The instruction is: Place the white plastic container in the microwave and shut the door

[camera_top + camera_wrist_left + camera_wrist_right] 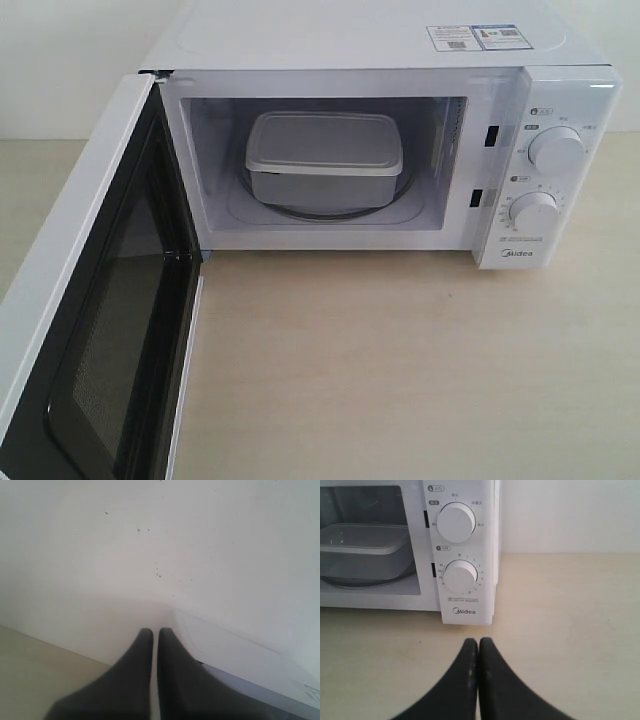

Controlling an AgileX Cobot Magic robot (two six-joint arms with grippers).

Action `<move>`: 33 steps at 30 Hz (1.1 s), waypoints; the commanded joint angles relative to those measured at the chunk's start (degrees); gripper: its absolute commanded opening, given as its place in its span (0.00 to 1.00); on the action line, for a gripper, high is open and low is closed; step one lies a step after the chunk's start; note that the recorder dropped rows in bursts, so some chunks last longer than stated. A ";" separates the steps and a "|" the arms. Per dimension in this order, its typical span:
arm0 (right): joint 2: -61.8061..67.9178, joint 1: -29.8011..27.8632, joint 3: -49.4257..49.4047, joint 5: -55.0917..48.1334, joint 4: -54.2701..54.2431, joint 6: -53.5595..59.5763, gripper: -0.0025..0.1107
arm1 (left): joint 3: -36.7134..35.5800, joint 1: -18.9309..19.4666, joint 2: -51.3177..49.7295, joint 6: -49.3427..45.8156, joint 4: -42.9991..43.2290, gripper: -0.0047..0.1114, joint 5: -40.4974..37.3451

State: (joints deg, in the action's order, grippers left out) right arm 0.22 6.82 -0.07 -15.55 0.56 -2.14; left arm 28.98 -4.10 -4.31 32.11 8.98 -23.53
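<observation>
Soft, even light is washing everything pale, and the microwave (380, 40) top is nearly bleaching out. A thin shadow is sitting on the counter (400, 360) under it. Up close, the dark left hand (155, 632) and right hand (478, 642) are blurring at their edges.

The white plastic container (323, 158) looks translucent and matt, the microwave (350, 35) glossy, the table (400, 350) seemingly smooth pale wood.
</observation>
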 commanded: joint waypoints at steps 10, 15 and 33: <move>-0.22 -0.33 0.07 -0.15 -0.20 -0.32 0.02 | 0.25 -0.45 -0.12 -0.27 0.02 0.08 -0.24; -0.22 -0.33 0.07 -0.15 -0.20 -0.32 0.02 | 0.25 -0.45 -0.12 -0.27 0.02 0.08 -0.24; -0.22 -0.33 0.07 -0.15 -0.20 -0.32 0.02 | 0.61 -0.45 -0.12 0.00 -0.25 0.08 2.76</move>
State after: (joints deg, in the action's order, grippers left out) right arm 0.22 6.82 -0.07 -15.55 0.56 -2.14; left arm 29.10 -4.10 -4.31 32.11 8.98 -21.76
